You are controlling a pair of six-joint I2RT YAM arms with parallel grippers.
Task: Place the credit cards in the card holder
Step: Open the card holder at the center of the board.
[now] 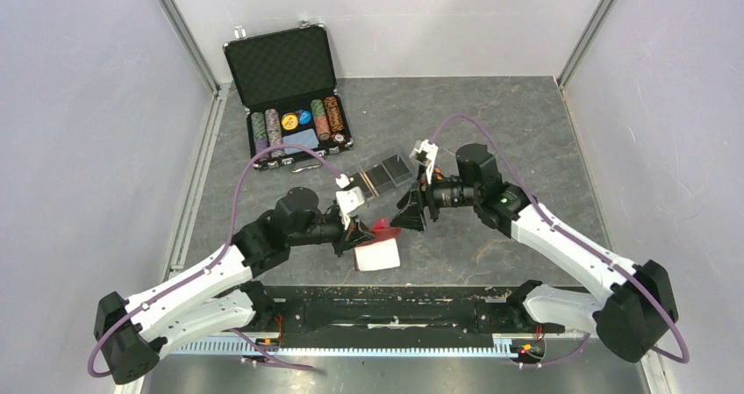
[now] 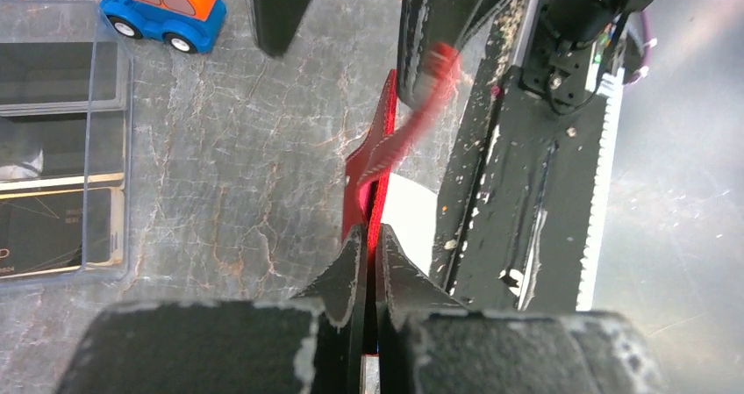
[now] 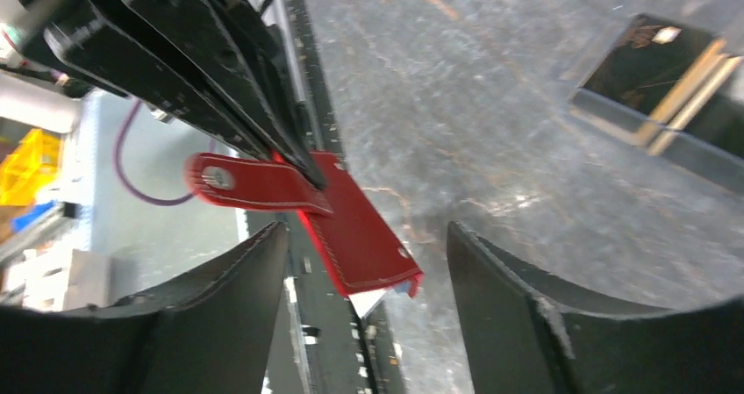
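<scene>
Wallet hand-off on the near side of the card holder (image 1: pixel 386 173), in which one credit card (image 2: pixel 53 227) lies. The left gripper (image 2: pixel 370 240) is clamped shut on the red wallet (image 2: pixel 379 144). The right gripper (image 3: pixel 367 229) faces it, jaws apart astride the wallet. Advisable: hold the wallet still and pinch only its tab (image 3: pixel 254 183).

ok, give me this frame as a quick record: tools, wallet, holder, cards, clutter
left tool: shut on the red wallet, held edge-up above the table
right tool: open, fingers either side of the wallet, not gripping
wallet: snap tab loose, white corner poking out of one end
card holder: on the table, apart from both tools
credit card: one seen lying in the holder
white flat item: off the table, against the wallet, kind unclear
briefcase: open, far left
toy car: beside the holder
</scene>
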